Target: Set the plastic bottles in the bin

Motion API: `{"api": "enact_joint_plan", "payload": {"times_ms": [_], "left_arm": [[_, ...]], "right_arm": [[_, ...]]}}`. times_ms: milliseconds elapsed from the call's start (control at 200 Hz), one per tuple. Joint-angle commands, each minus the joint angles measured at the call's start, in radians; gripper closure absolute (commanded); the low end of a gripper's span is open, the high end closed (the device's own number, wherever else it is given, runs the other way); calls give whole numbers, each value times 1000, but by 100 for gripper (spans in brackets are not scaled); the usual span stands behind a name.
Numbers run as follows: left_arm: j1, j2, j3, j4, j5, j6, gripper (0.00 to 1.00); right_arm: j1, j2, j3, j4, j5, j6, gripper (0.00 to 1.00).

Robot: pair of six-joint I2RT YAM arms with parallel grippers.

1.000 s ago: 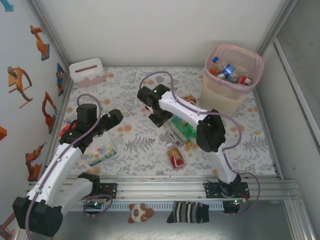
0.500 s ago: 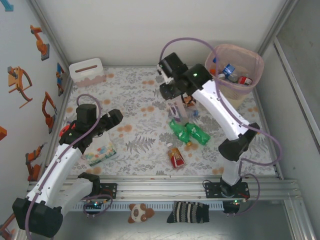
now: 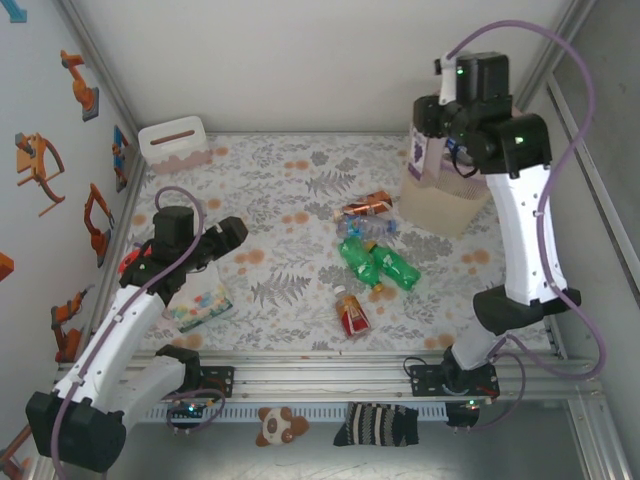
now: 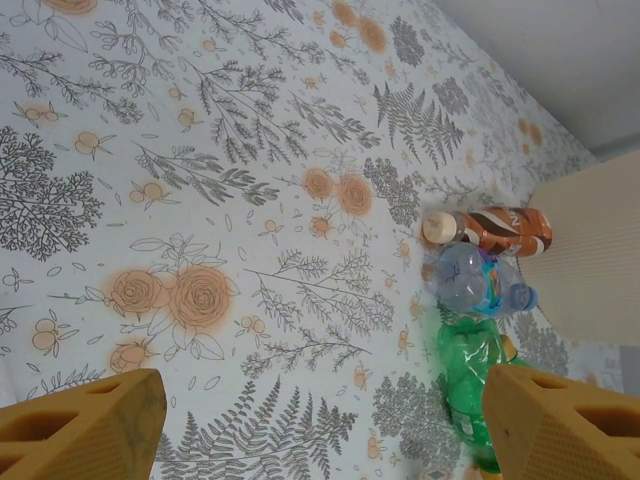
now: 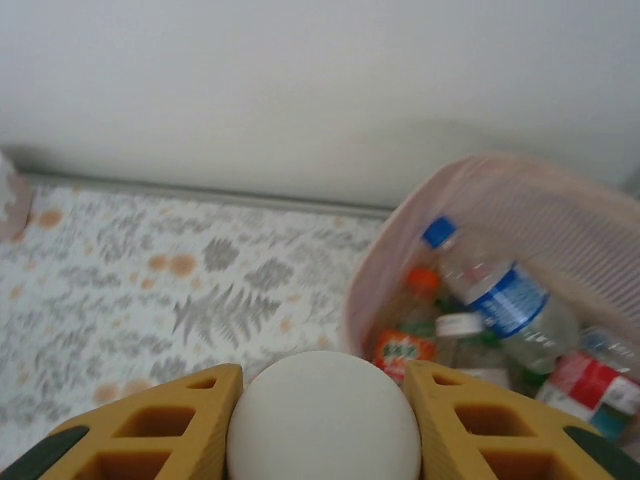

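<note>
Bottles lie loose around the middle of the worktop (image 3: 290, 170): a brown bottle (image 3: 365, 206), a clear bottle (image 3: 366, 230) just beside it at its 6 o'clock, a pair of green bottles (image 3: 380, 262) side by side below that, and a red-label bottle (image 3: 352, 314) set apart toward 6 o'clock. The bin (image 3: 440, 208) stands at about 1 o'clock on the worktop. More bottles sit inside it, among them a blue-label bottle (image 5: 505, 300) and an orange-cap bottle (image 5: 405, 340).

The right arm reaches up high. The right end effector (image 5: 322, 395) is drawn in narrow, clamped on a white-capped bottle (image 3: 417, 152) with a purple label, held above the bin's 9 o'clock rim.

Over at 9 o'clock, the left end effector (image 4: 320, 410) hangs over bare worktop, spread wide with nothing between its fingers (image 4: 95, 420). A dotted packet (image 3: 200, 305) lies near it, toward 6 o'clock. A white box (image 3: 175, 143) sits at 11 o'clock.
</note>
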Motion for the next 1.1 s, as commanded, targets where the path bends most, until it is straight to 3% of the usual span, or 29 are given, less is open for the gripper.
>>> {"api": "enact_joint_plan", "payload": {"times_ms": [0, 376, 561, 1092], "left_arm": [[9, 10, 29, 22, 21, 9, 18], [13, 18, 19, 38, 29, 19, 17], [13, 19, -7, 80, 60, -2, 17], [16, 62, -53, 131, 80, -1, 17]], "right_arm": [[-68, -5, 69, 55, 21, -33, 68], [-325, 62, 113, 148, 193, 48, 74], [-393, 146, 125, 116, 180, 63, 75], [-434, 333, 71, -65, 97, 121, 77]]}}
